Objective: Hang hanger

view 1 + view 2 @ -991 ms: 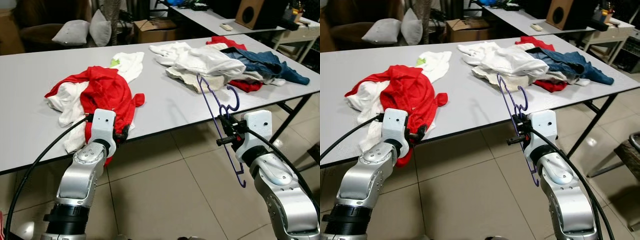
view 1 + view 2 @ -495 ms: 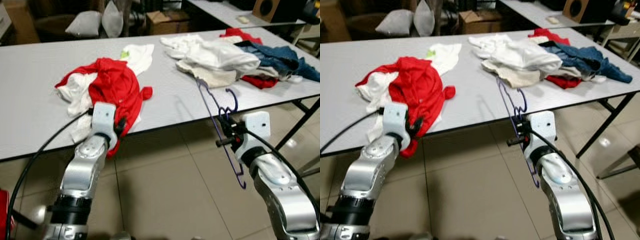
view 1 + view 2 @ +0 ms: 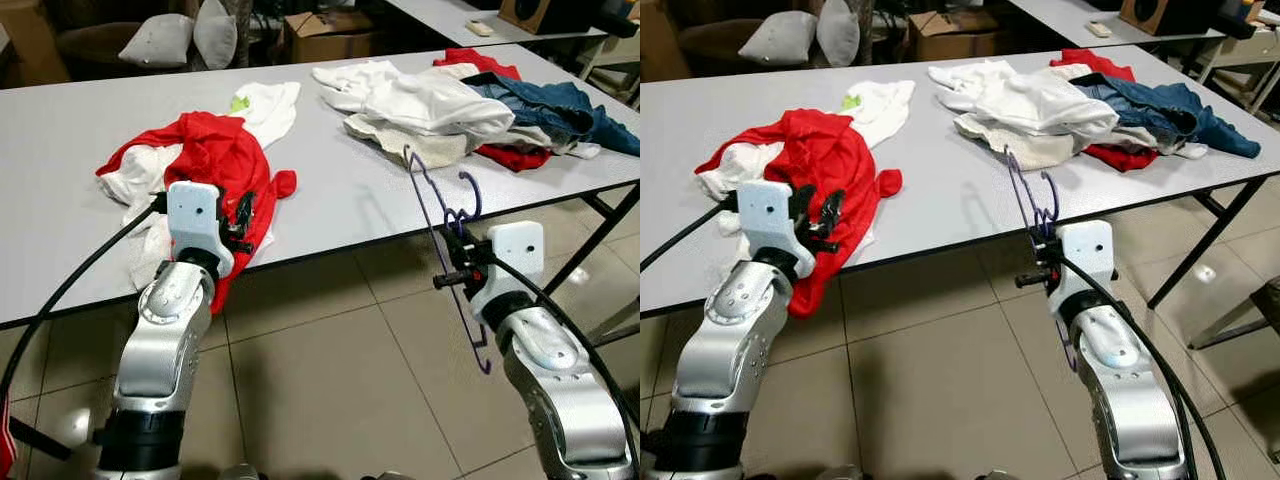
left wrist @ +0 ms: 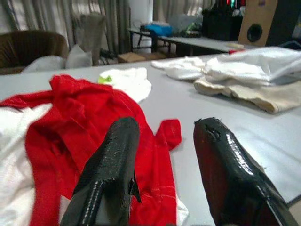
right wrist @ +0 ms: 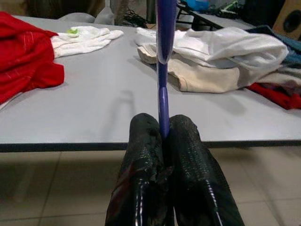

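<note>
A thin purple hanger (image 3: pixel 440 205) stands upright in front of the table's front edge, with my right gripper (image 3: pixel 452 257) shut on the base of its hook. In the right wrist view the purple bar (image 5: pixel 163 84) rises from between the closed fingers (image 5: pixel 146 141). My left gripper (image 3: pixel 243 212) is open, raised over the front part of a red garment (image 3: pixel 222 160) lying on the grey table (image 3: pixel 340 190). The left wrist view has the two black fingers (image 4: pixel 113 165) spread apart above the red cloth (image 4: pixel 70 117).
A white garment (image 3: pixel 265 105) lies behind the red one. A pile of white, beige, red and blue clothes (image 3: pixel 470 105) covers the table's right end. Tiled floor (image 3: pixel 320 390) lies below. Cushions (image 3: pixel 170 40) and a cardboard box (image 3: pixel 325 25) sit beyond the table.
My left gripper has risen from the hanging edge of the red garment to above the table edge. The right gripper still holds the hanger. The camera has shifted.
</note>
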Robot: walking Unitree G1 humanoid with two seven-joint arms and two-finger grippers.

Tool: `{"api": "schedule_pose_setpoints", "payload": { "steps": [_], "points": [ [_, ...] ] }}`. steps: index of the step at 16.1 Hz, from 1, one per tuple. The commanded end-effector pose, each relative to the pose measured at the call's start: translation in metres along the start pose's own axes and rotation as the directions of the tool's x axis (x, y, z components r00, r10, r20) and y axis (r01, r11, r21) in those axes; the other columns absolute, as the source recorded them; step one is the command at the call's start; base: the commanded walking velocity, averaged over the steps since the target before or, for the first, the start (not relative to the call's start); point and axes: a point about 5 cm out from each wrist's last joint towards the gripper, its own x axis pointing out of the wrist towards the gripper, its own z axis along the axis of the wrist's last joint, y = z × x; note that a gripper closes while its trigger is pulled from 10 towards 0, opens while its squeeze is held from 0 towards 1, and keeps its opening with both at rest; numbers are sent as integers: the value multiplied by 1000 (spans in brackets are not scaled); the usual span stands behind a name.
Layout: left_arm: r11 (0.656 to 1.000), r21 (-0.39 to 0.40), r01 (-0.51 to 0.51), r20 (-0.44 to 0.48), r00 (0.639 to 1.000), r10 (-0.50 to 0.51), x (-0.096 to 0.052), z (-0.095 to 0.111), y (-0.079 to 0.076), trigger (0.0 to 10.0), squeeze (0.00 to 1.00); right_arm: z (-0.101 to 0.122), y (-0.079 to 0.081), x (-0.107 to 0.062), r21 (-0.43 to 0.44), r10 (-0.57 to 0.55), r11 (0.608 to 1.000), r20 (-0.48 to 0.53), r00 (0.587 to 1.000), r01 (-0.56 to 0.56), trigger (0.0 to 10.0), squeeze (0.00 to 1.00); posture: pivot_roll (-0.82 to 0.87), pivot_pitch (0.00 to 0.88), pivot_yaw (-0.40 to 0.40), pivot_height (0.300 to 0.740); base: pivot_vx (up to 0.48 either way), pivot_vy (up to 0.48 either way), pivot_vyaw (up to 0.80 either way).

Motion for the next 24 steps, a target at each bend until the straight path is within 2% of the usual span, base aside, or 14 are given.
{"api": "schedule_pose_setpoints", "payload": {
  "steps": [1,3,4,6,9,10,11,13,16,19,24],
  "points": [
    [1000,12,-7,16,1000,7,-1,3,-2,10000,0,3,2,3,-22,8,1000,13,1000,-8,10000,0,19,0,-21,740,0,-480,750],
    [1000,12,-6,17,1000,6,0,5,-4,10000,0,4,2,4,-20,-1,1000,20,1000,1,10000,0,22,10,-21,740,0,-362,800],
    [1000,-23,8,13,1000,-8,-1,5,-8,10000,0,2,0,3,-18,-21,1000,17,1000,21,10000,0,21,18,-24,740,0,0,800],
    [999,-40,29,2,1000,-29,-4,4,-12,10000,0,-5,-5,3,-47,-82,996,-28,996,81,10000,0,20,14,-27,740,0,0,0],
    [999,-25,27,-9,1000,-27,-3,2,-10,10000,0,-1,-1,5,-6,-26,1000,-3,1000,26,10000,0,24,11,-27,740,0,0,0],
    [999,-41,28,-24,999,-29,-3,1,-10,10000,255,-1,0,5,3,-23,1000,0,1000,23,10000,0,27,10,-26,740,270,0,0],
    [998,-51,19,-33,999,-21,-4,0,-9,10000,1000,-1,1,5,5,-23,1000,1,1000,23,10000,0,29,9,-26,740,300,0,0],
    [998,-57,14,-44,999,-17,-5,-1,-8,10000,1000,-1,3,5,-7,-16,1000,1,1000,16,10000,0,35,9,-27,740,315,0,0],
    [1000,-18,25,-49,998,-26,-6,-1,-7,10000,1000,-3,6,5,-17,6,1000,-2,1000,-6,10000,0,42,4,-20,740,341,0,800],
    [1000,-13,28,-51,998,-29,-6,0,-6,10000,1000,-5,4,4,14,-18,1000,-4,1000,18,10000,0,45,1,-13,740,351,0,0],
    [999,-11,32,-61,998,-33,-9,-3,-9,10000,1000,-7,4,0,8,-9,1000,-11,1000,9,10000,0,37,0,-16,740,352,0,0]
  ]
}}
